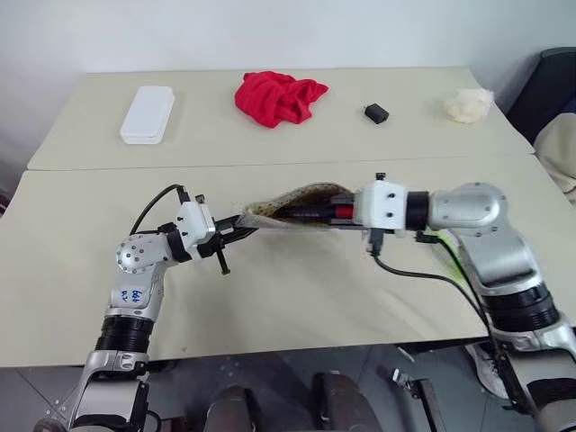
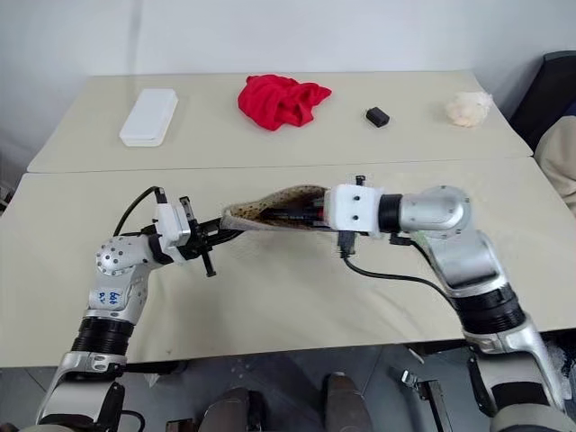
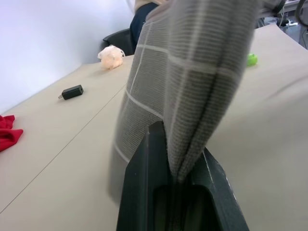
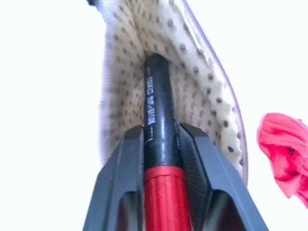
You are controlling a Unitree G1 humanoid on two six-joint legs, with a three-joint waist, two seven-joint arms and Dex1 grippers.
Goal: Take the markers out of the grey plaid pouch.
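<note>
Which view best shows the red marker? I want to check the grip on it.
The right wrist view: the red marker sits clamped between the right gripper fingers, its dark end inside the pouch. The eye views show a short red stretch at the pouch mouth.

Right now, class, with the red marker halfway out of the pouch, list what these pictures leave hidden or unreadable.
- Red marker: its far end sits inside the grey plaid pouch, hidden by the dotted lining.
- Any further markers in the pouch: head views show just a dark opening.
- Print on the marker's black part, right wrist view: too small to read.
- Green object, left wrist view: mostly hidden behind the pouch.
</note>
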